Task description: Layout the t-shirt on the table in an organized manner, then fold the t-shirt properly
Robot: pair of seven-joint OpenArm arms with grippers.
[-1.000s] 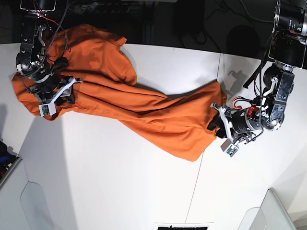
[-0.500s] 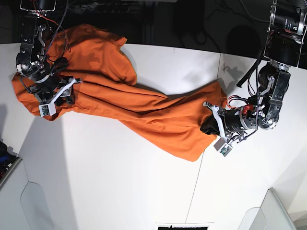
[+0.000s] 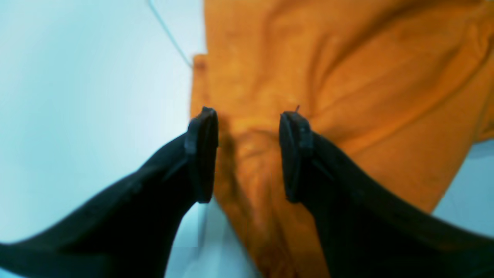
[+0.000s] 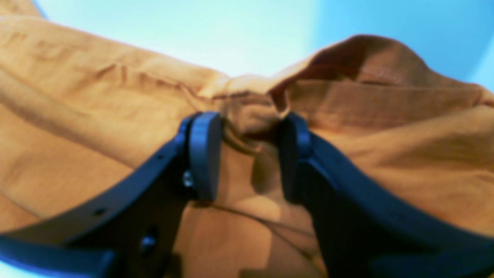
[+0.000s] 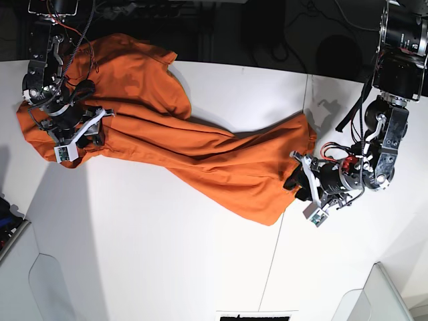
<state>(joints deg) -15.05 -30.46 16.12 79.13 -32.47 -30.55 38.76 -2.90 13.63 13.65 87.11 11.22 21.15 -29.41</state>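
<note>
Diagonally across the white worktop (image 5: 167,267) lies the orange t-shirt (image 5: 194,157), stretched in a long rumpled band from the far left corner down toward the near right. Its far-left part is bunched and reaches the worktop's far edge, while the near-right end spreads into a wider flap close to the thin dark seam line (image 5: 291,187) that crosses the worktop.

At the left of the base view, the right tool (image 5: 79,134) sits on the bunched cloth. The right wrist view shows its two dark fingers (image 4: 204,154) a moderate way apart, with a raised fold of the t-shirt (image 4: 96,108) gathered between them; the fabric meets the inner face of one finger, but the blur leaves it unclear whether the fold is truly pinched.

At the right of the base view, the left tool (image 5: 302,180) rests at the near-right edge of the shirt. In the left wrist view its fingers (image 3: 202,154) stand a moderate way apart, straddling the hem of the t-shirt (image 3: 328,77), with a ridge of cloth running between them and not clearly squeezed. Pale worktop (image 3: 77,77) shows to the left of that hem.
</note>
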